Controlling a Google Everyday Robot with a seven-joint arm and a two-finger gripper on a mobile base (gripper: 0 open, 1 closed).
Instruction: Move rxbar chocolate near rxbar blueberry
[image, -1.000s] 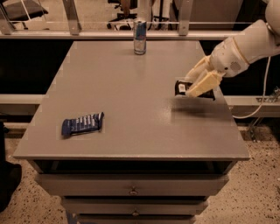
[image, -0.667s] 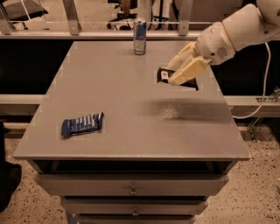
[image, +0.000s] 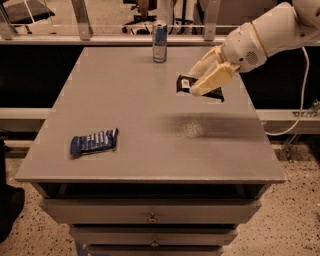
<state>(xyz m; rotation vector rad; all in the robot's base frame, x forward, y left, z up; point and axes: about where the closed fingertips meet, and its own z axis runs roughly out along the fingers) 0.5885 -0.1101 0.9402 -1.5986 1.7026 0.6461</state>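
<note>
The rxbar chocolate, a dark bar with a white label patch, is held in the air above the right half of the grey table. My gripper is shut on it, with cream fingers across its top and front. A shadow lies on the table below the bar. The rxbar blueberry, in a dark blue wrapper with white lettering, lies flat near the table's front left edge, far left of the gripper.
An upright blue-silver can stands at the table's back edge, left of the gripper. My white arm reaches in from the upper right. Drawers sit under the tabletop. A metal rail runs behind the table.
The gripper has lifted the rxbar chocolate off the table and carried it leftward and up. The rxbar blueberry and the can have not moved.
</note>
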